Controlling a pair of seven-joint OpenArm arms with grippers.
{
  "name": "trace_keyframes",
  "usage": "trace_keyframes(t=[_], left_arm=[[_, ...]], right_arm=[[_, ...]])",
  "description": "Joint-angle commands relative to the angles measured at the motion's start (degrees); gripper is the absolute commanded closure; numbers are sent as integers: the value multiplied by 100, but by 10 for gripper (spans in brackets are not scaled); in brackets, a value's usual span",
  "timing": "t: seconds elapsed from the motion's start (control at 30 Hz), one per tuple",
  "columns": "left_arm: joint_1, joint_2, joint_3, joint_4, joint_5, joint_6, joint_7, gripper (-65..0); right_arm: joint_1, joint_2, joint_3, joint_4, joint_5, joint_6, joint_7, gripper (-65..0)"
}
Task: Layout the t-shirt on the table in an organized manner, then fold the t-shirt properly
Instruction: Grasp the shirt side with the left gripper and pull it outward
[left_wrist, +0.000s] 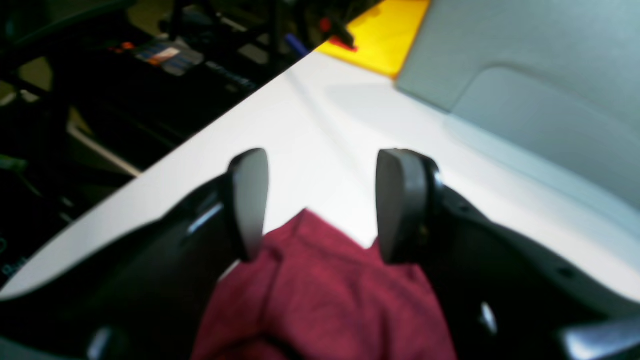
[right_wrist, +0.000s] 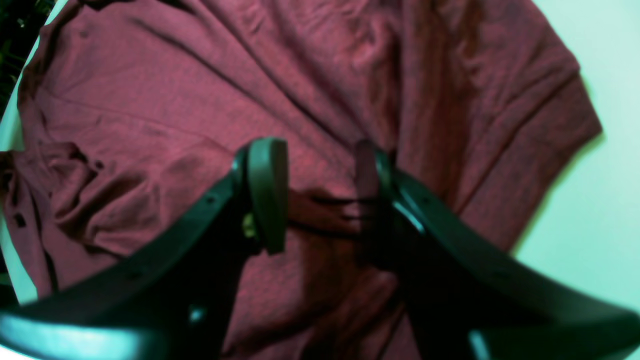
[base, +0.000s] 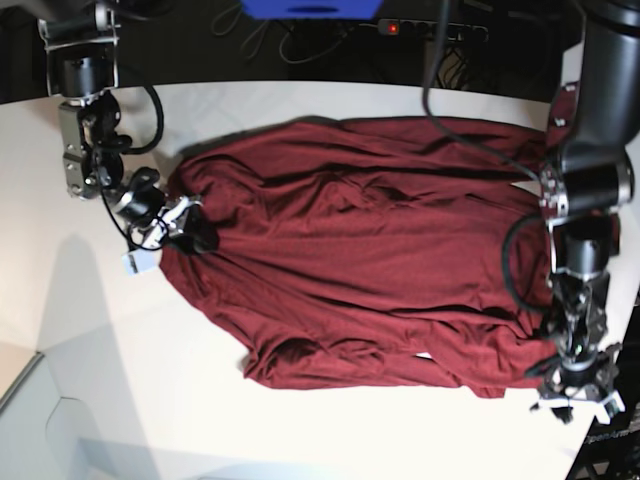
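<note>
Shirt count one: t-shirt (base: 360, 250) spread on table (base: 120, 340), left hand (left_wrist: 320, 205) and right hand (right_wrist: 320, 195) both apart.

The dark maroon knit cloth t-shirt (base: 370, 260) looks soft, matt and creased; the smooth white surface (base: 300, 430) shows a faint sheen.

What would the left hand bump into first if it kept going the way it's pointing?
Probably bare table: the open left hand sits past the t-shirt edge, aimed along white tabletop. Depth is unclear.
</note>
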Motion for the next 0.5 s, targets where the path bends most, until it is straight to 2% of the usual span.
trace_keyframes(t=[0.0, 0.1, 0.2, 0.3, 0.47], left_arm=[[53, -101, -6, 265, 13, -37, -109, -328], [765, -225, -59, 942, -57, -37, 208, -328], [1627, -330, -595, 1786, -541, -37, 621, -328], [2295, -330, -1105, 2366, -752, -37, 1025, -328], [2919, -312, -1544, 2524, -743, -54, 1139, -328]], right_arm=[[58, 68, 20, 42, -76, -54, -104, -216], [67, 68, 20, 42, -76, -54, -95, -216], [67, 42, 20, 42, -76, -54, -86, -216], [67, 33, 20, 42, -76, -54, -78, -216], [67, -46, 20, 42, -76, -54, -78, -216]])
